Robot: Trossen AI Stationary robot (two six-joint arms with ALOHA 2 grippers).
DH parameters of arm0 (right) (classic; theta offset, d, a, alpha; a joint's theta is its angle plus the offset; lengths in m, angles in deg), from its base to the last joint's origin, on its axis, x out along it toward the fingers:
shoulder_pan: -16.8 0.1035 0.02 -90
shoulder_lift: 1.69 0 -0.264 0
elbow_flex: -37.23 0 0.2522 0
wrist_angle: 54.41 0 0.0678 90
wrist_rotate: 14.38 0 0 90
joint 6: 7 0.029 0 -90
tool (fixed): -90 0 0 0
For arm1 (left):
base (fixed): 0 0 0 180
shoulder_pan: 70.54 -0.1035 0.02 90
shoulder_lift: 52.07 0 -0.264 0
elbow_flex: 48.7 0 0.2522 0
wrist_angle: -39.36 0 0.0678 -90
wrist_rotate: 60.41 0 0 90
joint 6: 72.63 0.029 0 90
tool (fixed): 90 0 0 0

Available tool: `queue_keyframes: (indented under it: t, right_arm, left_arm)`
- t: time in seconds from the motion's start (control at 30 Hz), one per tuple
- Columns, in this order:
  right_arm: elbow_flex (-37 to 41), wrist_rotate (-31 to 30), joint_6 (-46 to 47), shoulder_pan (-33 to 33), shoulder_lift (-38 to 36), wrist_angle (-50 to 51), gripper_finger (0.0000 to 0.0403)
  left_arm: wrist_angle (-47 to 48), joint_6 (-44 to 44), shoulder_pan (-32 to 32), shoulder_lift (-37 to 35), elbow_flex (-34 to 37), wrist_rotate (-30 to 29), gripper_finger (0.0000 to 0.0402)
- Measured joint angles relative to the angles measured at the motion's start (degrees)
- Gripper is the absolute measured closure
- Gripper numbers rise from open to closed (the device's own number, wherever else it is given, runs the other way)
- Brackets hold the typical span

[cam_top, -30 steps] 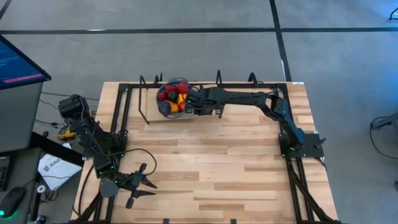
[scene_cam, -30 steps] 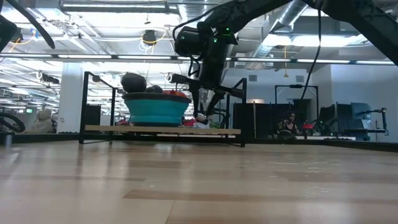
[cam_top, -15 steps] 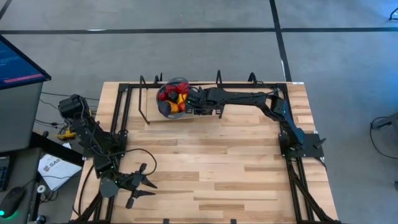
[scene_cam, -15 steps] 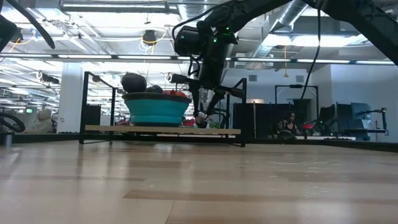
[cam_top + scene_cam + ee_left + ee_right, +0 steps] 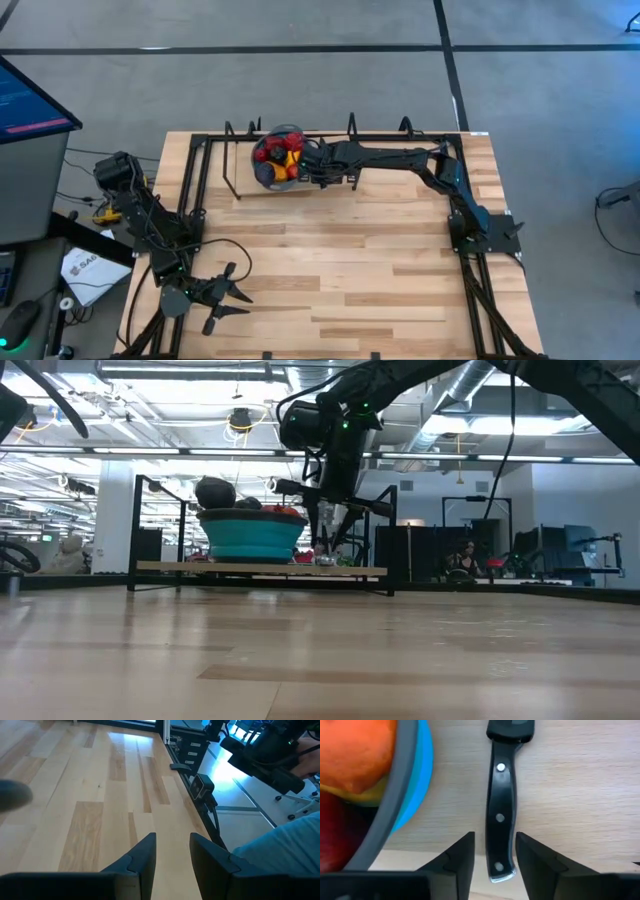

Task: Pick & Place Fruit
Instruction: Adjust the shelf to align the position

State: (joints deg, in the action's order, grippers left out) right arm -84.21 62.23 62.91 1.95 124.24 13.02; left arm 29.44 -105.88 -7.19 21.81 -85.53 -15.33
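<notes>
Right tool (image 5: pixel 493 851) open astride knife (image 5: pixel 500 815)

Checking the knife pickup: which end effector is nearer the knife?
Right. The right end effector straddles the knife handle beside the blue bowl; the left end effector waits at the table's opposite corner.

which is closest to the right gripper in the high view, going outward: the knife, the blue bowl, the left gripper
1. The knife: right below the right gripper, its handle lying between the open fingers.
2. The blue bowl: just beside that gripper, at the table's far edge, holding the fruit.
3. The left gripper: far off at the near left corner.
</notes>
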Motion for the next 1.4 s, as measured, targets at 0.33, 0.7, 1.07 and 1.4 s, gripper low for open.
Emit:
queue_keyframes:
  t: [0.33,0.7,1.07,1.4]
  right_arm:
    - [0.0,-2.51,-2.45,0.46,-0.02,-0.28,0.0221]
    - [-4.11,11.7,-14.03,3.07,-0.94,8.8,0.025]
    - [-21.85,16.65,-28.47,10.89,-0.85,28.8,0.0282]
    - [-27.22,15.91,-48.01,33.99,-4.26,36.06,0.0289]
  left_arm:
    - [0.0,-0.01,0.0,0.0,0.0,0.02,0.0289]
    - [-0.03,-0.04,0.01,0.0,0.0,0.0,0.0289]
    - [-0.71,-0.2,0.01,0.0,0.0,0.0,0.0289]
    - [-0.88,-1.57,-0.02,0.0,0.0,-0.04,0.0289]
